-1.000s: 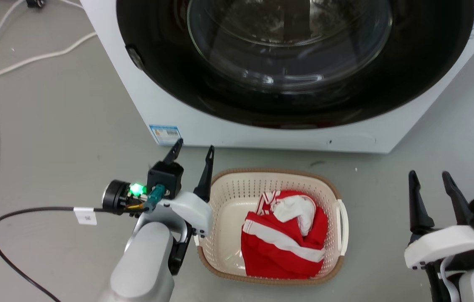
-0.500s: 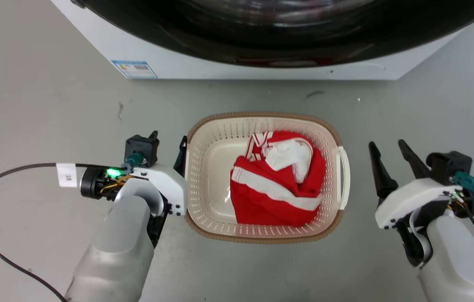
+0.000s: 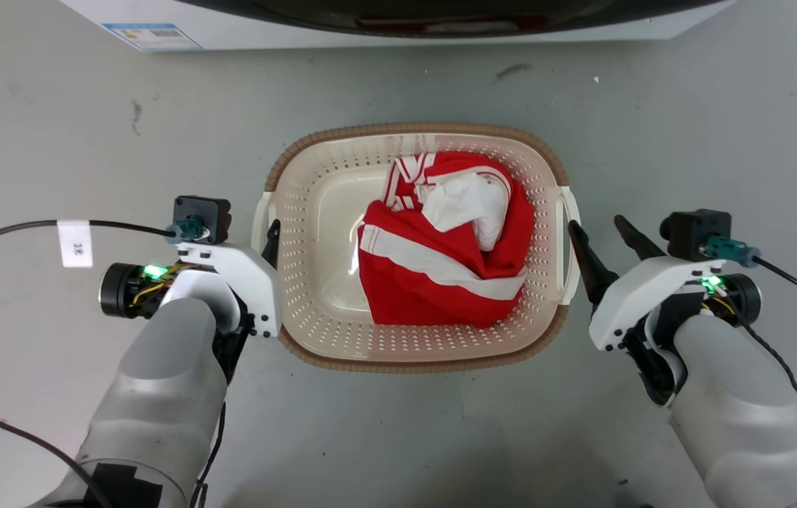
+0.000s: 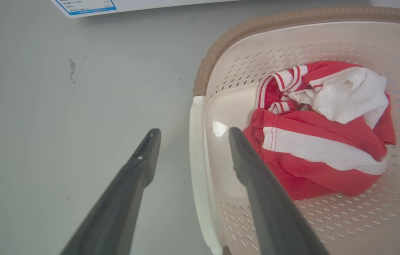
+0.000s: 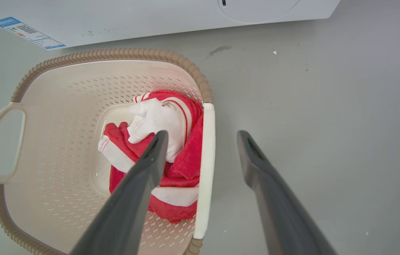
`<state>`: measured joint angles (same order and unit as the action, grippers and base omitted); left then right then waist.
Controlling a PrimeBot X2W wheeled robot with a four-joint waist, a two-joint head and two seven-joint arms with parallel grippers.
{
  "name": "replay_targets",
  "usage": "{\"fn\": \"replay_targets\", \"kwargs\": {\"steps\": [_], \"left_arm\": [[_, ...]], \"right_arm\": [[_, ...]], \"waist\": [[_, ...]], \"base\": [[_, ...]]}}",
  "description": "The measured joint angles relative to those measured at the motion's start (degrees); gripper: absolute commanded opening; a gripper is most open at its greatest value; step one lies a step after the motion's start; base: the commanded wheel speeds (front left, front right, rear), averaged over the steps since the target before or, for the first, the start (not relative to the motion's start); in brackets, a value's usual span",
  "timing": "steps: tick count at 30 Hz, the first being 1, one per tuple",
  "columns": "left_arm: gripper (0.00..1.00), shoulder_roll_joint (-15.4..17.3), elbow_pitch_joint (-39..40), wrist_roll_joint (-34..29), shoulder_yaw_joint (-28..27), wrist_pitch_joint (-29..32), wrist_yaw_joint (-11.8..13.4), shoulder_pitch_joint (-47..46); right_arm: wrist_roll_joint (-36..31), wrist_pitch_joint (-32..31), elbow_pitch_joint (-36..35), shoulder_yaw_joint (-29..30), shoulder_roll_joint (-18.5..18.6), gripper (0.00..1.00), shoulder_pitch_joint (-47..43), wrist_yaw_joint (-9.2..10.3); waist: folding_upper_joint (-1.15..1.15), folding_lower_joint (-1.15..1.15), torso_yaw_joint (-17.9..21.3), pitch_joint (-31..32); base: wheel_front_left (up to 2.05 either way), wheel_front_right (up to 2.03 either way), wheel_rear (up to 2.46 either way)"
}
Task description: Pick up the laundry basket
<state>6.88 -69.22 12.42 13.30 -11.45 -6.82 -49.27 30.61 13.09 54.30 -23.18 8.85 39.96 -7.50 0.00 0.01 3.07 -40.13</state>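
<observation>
scuffed grey floor (image 3: 88,106), white washer (image 3: 300,37) base at the far edge; the laundry basket (image 3: 412,130) sits between left pincer (image 4: 193,132) and right pincer (image 5: 203,134), each spread astride one basket side.

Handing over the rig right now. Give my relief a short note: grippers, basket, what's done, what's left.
Left gripper: open, straddling the left handle, one finger inside the basket wall, one outside. No grip.
Right gripper: open, straddling the right handle the same way.
Laundry basket: on the floor in front of the washer, red and white garment inside.
Done: both grippers lined up on the handles.
To do: close on both handles, then lift evenly. Finger depth unclear; check before closing.
</observation>
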Motion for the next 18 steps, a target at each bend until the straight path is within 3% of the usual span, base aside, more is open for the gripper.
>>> {"fn": "replay_targets", "kwargs": {"steps": [17, 18], "left_arm": [[1.0, 1.4, -3.6, 3.6, 0.5, 7.7, -0.6, -3.6], [1.0, 1.4, -3.6, 3.8, 0.5, 8.0, -0.6, -3.8]], "right_arm": [[13.5, -6.1, 7.3, -14.4, -0.8, 1.0, 7.3, 0.0], [14.3, -7.0, 7.4, -14.9, -0.9, 0.45, 7.4, 0.0]], "waist": [[0.0, 0.0, 1.9, -5.4], [0.0, 0.0, 2.0, -5.6]], "base": [[0.0, 0.0, 0.0], [0.0, 0.0, 0.0]]}}
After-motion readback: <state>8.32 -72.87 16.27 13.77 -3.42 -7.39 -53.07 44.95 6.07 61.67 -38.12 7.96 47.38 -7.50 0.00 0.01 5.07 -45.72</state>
